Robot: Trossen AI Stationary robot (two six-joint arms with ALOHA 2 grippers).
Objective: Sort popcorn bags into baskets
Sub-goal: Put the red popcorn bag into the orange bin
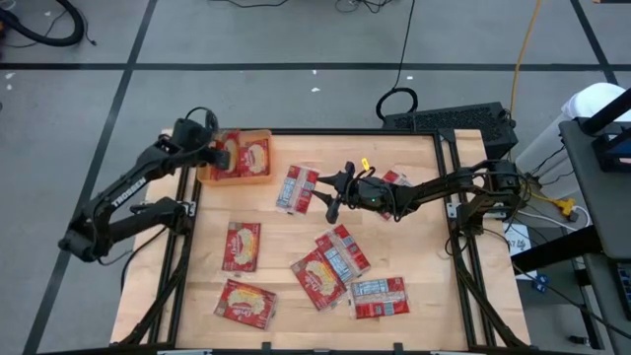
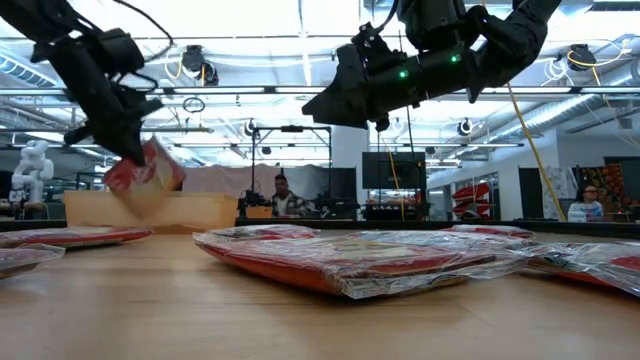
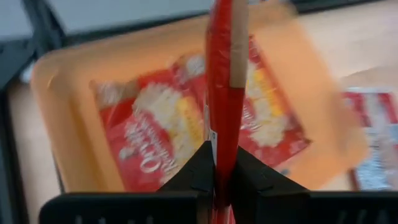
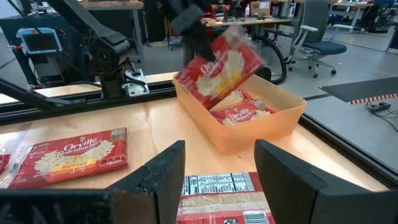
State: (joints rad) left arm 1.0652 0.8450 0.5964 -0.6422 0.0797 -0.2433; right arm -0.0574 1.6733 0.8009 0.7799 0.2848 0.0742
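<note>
From above, the left tool (image 1: pixel 210 150) held a popcorn bag (image 1: pixel 225 151) over the orange bin (image 1: pixel 258 180) at the counter's (image 1: pixel 286 296) far-left corner, likely to drop it. The right tool (image 1: pixel 328 200) hovered open and empty beside a label-side bag (image 1: pixel 298 188).

At counter height, the held bag (image 2: pixel 150 170) hung tilted above the bin (image 2: pixel 200 208).

The left wrist camera showed fingers (image 3: pixel 194 171) clamped on the bag's edge above two packets (image 3: pixel 186 134) already binned.

The right wrist camera showed bags on the counter (image 4: pixel 155 134) before the bin (image 4: pixel 273 118).

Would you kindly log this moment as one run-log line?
left gripper: shut on popcorn bag, over orange bin | bin: two bags inside | right gripper: open, mid-table above label-side bag
</note>
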